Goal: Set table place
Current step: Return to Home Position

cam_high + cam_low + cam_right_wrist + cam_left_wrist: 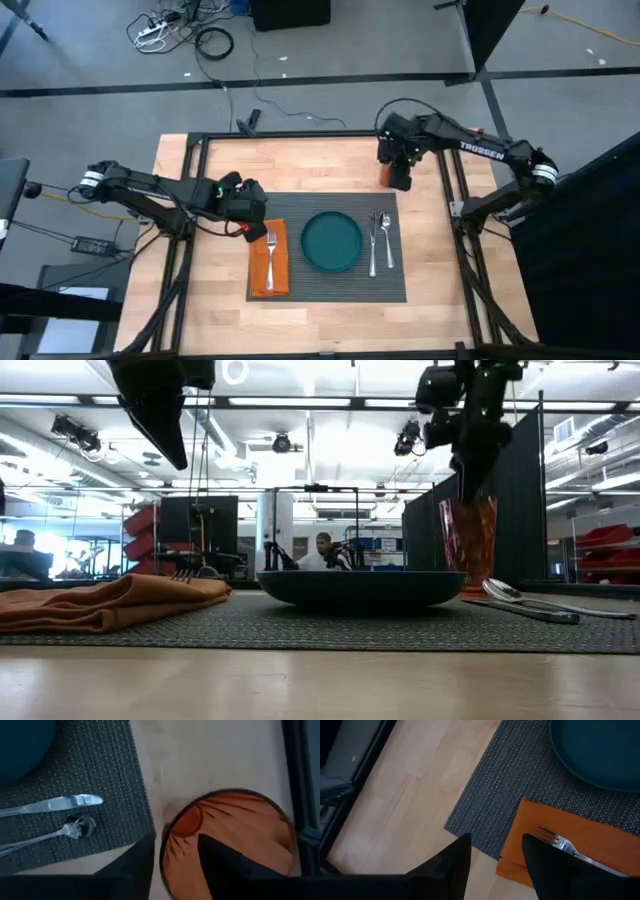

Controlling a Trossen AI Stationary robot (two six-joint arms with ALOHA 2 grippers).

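On the light wood table [215, 300] lies a dark grey placemat [327, 285] with a teal plate [331, 241] at its middle. Left of the plate, a fork [271, 250] rests on an orange napkin [269, 265]. A knife [374, 243] and a spoon [387, 240] lie right of the plate. An orange cup [235, 835] stands upright on the wood beyond the mat's far right corner. My right gripper [177, 865] is open over it, one finger inside the cup and one outside. My left gripper [495, 865] hovers open above the mat's far left corner, by the fork's tines [547, 837]. My right gripper comes down from above astride the cup's wall [166, 845] on the side facing the mat, with a gap between the fingers much wider than the wall. Whether either finger touches the wall I cannot tell. The cup stands on the table.
The table's black frame [300, 135] runs close behind the cup. Bare wood lies left of the mat [415, 800] and along the near edge. In the low view the plate [360, 588] and napkin [110, 605] rise a little above the mat.
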